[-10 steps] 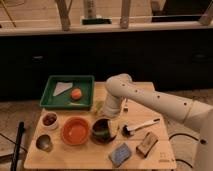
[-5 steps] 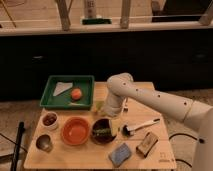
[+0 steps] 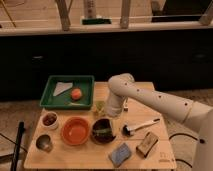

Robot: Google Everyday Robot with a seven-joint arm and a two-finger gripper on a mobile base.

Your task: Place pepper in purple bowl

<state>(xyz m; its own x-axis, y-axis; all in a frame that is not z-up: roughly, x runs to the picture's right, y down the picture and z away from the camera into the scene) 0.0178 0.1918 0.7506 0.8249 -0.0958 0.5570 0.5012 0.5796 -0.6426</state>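
The tool [image 3: 111, 118], grip state impossible to tell, is lifting back from the purple bowl [image 3: 102, 131], the pepper [image 3: 102, 131] lying in it.

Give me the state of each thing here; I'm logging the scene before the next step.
pepper: lying in the purple bowl.
purple bowl: upright, holding the pepper.
orange bowl: upright, empty.
green tray: holds a white cloth and an orange fruit.
small white bowl: holds something dark.
brush: lying flat.
gripper: just behind the purple bowl, grip state impossible to tell.
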